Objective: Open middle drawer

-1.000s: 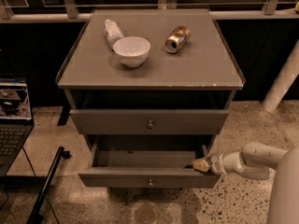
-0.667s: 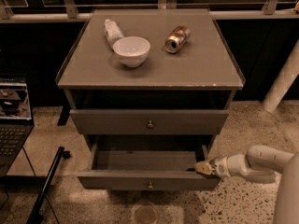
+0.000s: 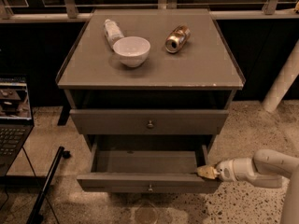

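The middle drawer (image 3: 117, 181) is the lower of the two grey drawers that show. It stands pulled out, showing its plain grey inside (image 3: 147, 161) and a small round knob (image 3: 150, 187) at the centre of its low front. My gripper (image 3: 205, 172) comes in from the right on a white arm (image 3: 261, 167). Its tan tip rests against the right end of the drawer's front, at the top corner. Above, the taller-fronted drawer (image 3: 107, 122) with the larger knob (image 3: 150, 123) is closed.
On the cabinet top (image 3: 196, 64) are a white bowl (image 3: 131, 50), a lying white bottle (image 3: 112, 31) and a lying can (image 3: 177, 38). A laptop (image 3: 13, 120) is at the left, a black pole (image 3: 46, 185) leans on the floor, and a white post (image 3: 282, 78) is at the right.
The middle drawer has slid a little further out toward the camera. My gripper has moved with its right front corner.
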Action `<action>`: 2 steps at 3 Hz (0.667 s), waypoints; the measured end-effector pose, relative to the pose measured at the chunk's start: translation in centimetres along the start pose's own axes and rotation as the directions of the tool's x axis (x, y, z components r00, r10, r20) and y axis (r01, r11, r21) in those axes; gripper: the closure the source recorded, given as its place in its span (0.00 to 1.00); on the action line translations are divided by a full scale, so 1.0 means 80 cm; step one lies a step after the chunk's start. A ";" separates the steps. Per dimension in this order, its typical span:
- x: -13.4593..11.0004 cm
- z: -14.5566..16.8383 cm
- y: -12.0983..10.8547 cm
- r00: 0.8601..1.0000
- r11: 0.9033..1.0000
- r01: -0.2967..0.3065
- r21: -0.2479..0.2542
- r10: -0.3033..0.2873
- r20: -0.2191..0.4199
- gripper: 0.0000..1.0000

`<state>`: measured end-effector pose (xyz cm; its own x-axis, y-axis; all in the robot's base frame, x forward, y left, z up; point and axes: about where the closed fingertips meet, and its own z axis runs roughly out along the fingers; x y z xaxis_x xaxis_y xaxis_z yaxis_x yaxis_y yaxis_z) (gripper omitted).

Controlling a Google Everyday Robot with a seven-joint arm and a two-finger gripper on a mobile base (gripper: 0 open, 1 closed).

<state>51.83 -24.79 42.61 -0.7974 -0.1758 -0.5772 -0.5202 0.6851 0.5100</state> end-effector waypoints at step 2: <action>0.002 -0.002 -0.002 1.000 1.000 -0.010 -0.024 0.010 0.026 1.00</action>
<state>51.75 -25.02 42.53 -0.7946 -0.1504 -0.5882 -0.5197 0.6692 0.5310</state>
